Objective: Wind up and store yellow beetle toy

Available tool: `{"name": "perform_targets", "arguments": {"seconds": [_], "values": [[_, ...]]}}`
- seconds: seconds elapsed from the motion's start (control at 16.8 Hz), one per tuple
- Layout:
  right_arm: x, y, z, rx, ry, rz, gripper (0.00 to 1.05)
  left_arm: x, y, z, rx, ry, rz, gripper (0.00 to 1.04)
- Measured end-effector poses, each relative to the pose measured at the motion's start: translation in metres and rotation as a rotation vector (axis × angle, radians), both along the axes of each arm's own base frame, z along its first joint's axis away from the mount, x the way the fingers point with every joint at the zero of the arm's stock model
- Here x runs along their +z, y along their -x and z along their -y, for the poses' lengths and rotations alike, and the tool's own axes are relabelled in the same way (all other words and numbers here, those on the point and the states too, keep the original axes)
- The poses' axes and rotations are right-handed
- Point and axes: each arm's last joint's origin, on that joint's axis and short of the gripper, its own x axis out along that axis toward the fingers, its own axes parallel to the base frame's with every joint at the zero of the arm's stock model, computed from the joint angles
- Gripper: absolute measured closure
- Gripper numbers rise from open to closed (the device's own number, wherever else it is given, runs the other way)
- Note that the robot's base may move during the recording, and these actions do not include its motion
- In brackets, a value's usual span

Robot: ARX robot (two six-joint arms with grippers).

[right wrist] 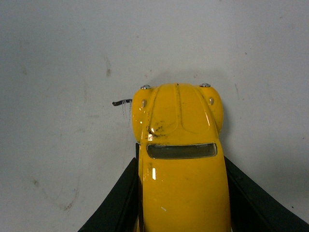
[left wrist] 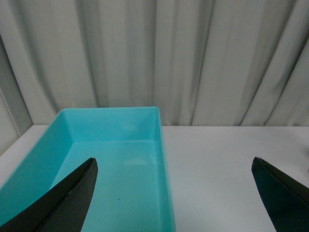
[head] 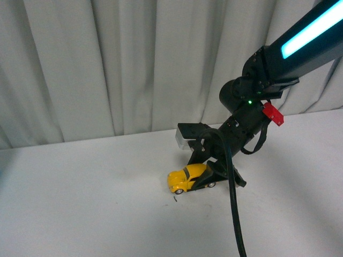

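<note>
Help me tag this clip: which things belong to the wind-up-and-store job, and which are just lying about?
Job: yellow beetle toy; right gripper closed around it; teal bin, likely the storage spot.
Lying about: small dark scrap beside the toy; curtain; open left gripper.

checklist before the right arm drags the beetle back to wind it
1. Grip: right gripper fingers hug both sides of the yellow beetle toy: ok.
2. Toy upright, wheels on the table: ok.
3. Debris: a small dark scrap lies beside the toy's nose: not ok.
4. Teal bin open-topped, no toy in the part that shows: ok.
5. Left gripper open, holding nothing, above the bin's edge: ok.
6. Whether the spring is already wound: cannot tell.
</note>
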Motion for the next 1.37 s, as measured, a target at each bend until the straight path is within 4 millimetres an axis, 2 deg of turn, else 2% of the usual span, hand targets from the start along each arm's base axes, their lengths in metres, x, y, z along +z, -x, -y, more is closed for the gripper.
{"name": "perform_targets", "arguments": {"seconds": [0.6, 0.66, 0.78, 1.37], "values": [[-0.003, 0.008, 0.007, -0.015, 0.012, 0.009, 0.63, 0.000, 0.000, 0.000, 0.000, 0.000, 0.000, 0.07], [-0.004, 0.011, 0.014, -0.020, 0.010, 0.016, 0.63, 0.000, 0.000, 0.000, 0.000, 0.000, 0.000, 0.07], [-0.009, 0.024, 0.048, -0.045, -0.002, 0.027, 0.63, 0.000, 0.000, 0.000, 0.000, 0.000, 0.000, 0.07], [-0.013, 0.060, 0.114, -0.151, 0.001, 0.004, 0.63, 0.000, 0.000, 0.000, 0.000, 0.000, 0.000, 0.07]]}}
